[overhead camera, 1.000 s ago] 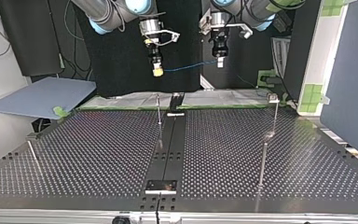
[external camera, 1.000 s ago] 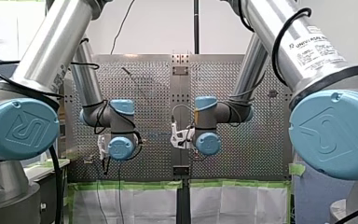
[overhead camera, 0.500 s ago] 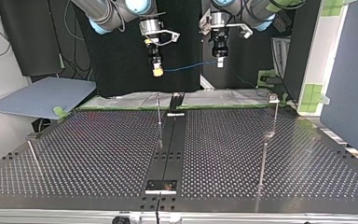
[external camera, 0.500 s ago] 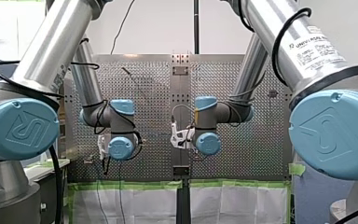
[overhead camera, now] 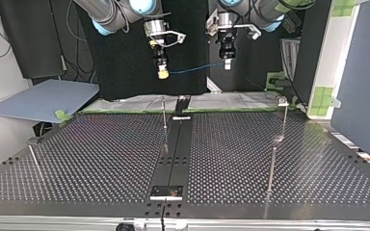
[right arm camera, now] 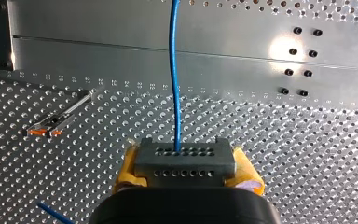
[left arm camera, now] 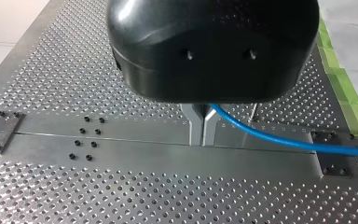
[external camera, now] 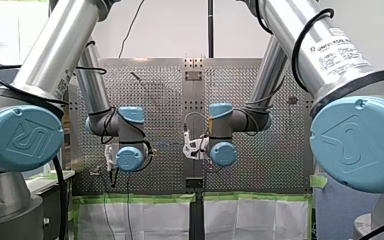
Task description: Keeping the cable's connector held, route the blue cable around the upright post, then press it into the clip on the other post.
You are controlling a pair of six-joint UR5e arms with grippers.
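Note:
In the top view both grippers hang high above the perforated table (overhead camera: 101,159). A thin blue cable (overhead camera: 192,70) is strung between them. My right gripper (overhead camera: 163,73), at that view's left, has yellow pads. In the right wrist view my right gripper (right arm camera: 185,170) is shut on the grey connector (right arm camera: 184,156), and the cable (right arm camera: 174,70) runs straight ahead from it. My left gripper (overhead camera: 227,65) is black; in the left wrist view its metal fingers (left arm camera: 196,126) are shut on the cable (left arm camera: 284,140), which trails off to one side. A thin upright post (overhead camera: 164,113) stands under my right gripper.
A taller post topped by a clip (overhead camera: 283,101) stands at the top view's right, with another post (overhead camera: 271,163) in front of it. A short post (overhead camera: 33,159) stands at the left. A dark centre rail (overhead camera: 176,154) runs down the table. An orange-tipped clip (right arm camera: 46,130) lies at the left in the right wrist view.

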